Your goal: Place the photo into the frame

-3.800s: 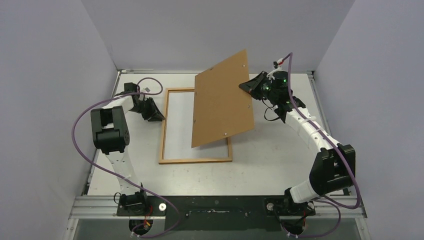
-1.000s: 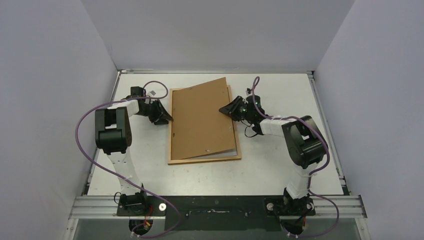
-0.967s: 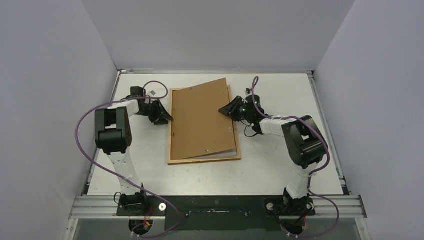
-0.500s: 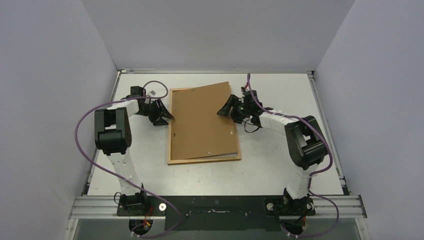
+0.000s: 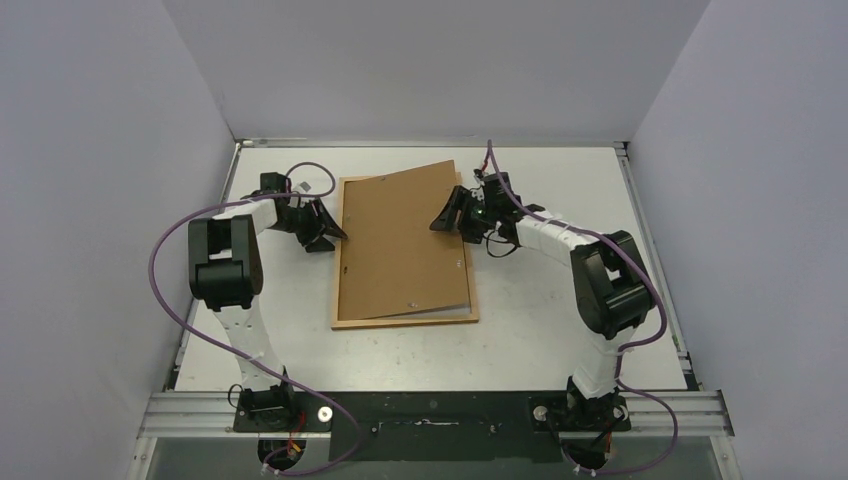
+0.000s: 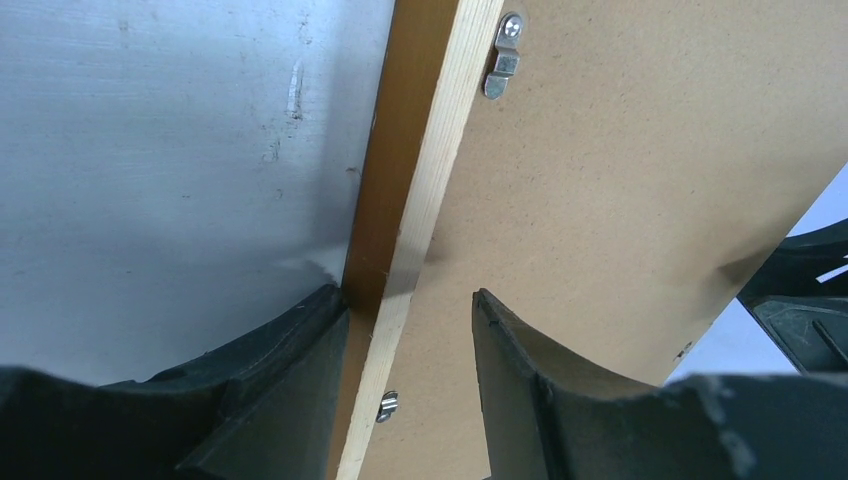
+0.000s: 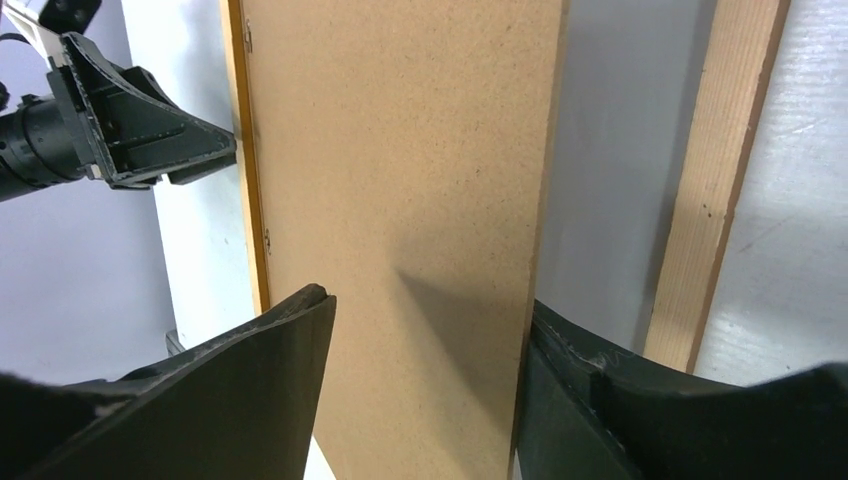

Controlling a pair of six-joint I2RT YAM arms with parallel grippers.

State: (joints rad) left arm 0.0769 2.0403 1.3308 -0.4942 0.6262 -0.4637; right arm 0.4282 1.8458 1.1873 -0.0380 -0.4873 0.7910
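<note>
Left gripper apart astride frame rail; right gripper apart, perhaps against panel edge

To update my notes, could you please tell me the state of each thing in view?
frame: lying flat, backing panel on it.
backing panel: skewed on the frame, not seated.
photo: not visible.
left gripper: open, straddling the frame's left rail.
right gripper: open, over the panel's right edge.
</note>
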